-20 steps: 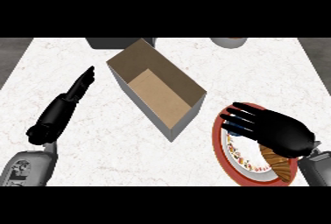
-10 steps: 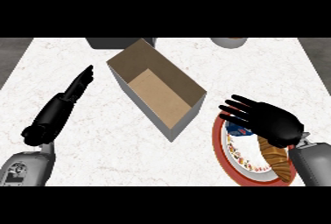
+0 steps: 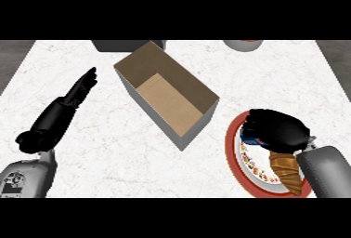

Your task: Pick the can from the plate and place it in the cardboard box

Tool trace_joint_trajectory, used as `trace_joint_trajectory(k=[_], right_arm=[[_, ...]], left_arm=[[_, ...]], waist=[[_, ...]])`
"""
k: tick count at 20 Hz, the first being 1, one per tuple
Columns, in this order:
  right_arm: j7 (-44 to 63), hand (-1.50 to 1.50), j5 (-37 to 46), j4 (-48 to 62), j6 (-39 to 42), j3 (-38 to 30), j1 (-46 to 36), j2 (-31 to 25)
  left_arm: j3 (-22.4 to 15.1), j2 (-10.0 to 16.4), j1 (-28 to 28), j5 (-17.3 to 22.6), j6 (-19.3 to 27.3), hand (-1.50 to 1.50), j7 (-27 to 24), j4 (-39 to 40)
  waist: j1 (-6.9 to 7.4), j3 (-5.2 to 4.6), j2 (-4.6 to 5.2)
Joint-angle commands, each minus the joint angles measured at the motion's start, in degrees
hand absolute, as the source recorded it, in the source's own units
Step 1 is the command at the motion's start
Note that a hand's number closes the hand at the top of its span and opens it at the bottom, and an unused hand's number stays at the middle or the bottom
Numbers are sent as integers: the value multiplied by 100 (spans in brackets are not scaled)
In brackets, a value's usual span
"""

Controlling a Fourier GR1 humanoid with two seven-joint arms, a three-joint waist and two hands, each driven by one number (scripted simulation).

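Note:
The can (image 3: 253, 140) shows only as a small blue patch on the red-rimmed plate (image 3: 233, 139) at the right. My right hand (image 3: 276, 130) covers it from above, fingers curled down round it and hiding most of it. The open cardboard box (image 3: 168, 100) lies slantwise in the middle of the counter, its near corner just left of the plate. On the left my left hand (image 3: 68, 102) rests with straight fingers pointing up and away, holding nothing.
A croissant (image 3: 286, 170) lies on the near half of the plate beside my right forearm. A dark grey object (image 3: 123, 45) and a pale round vessel (image 3: 243, 44) stand at the counter's far edge.
My right hand moved left over the plate and its spread fingers curled down round the can. The left hand has drifted a little to the left and the box has stayed put.

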Motion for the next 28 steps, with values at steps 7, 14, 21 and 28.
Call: trace_joint_trajectory(k=[7,14,21,28], right_arm=[[1553,150,572,312,282,593,-326,1900],[3534,150,-411,368,841,739,-223,2193],[5618,150,-927,-10,624,1553,-1522,2216],[7957,150,-1519,-345,100,1877,-2488,2222]], left_arm=[[-61,-134,-59,-236,116,0,-188,228],[-244,-151,-206,-139,-116,0,-190,99],[-459,-280,-505,-177,-212,0,-160,297],[-521,-345,-579,-198,-230,0,-161,464]], waist=[[67,-4,12],[636,31,102],[922,8,73],[970,-3,41]])
